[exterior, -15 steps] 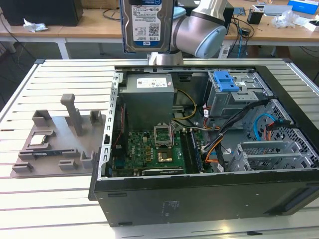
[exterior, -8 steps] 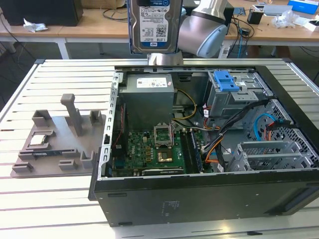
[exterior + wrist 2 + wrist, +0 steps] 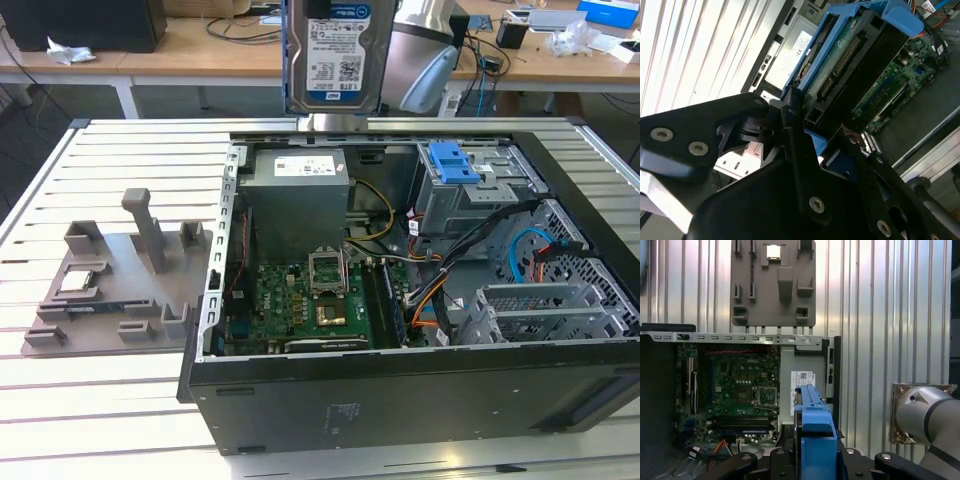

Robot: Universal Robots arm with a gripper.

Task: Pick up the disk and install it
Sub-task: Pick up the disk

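closest in, in both wrist views, the black jaws are clenched on the disk (image 3: 837, 60), one on either side, with its blue bracket (image 3: 815, 435) seen edge-on between them. in the exterior view the disk (image 3: 332, 50) hangs upright, label facing the camera. it is well above the open computer case (image 3: 400, 400), over the far edge near the grey power supply (image 3: 297, 195). the motherboard (image 3: 300, 300) lies below. a drive cage with a blue latch (image 3: 452, 162) sits inside the case toward the exterior view's right. on the slatted table (image 3: 100, 420), at the exterior view's left, a grey fixture plate (image 3: 110, 300) carries a small square chip (image 3: 82, 283).
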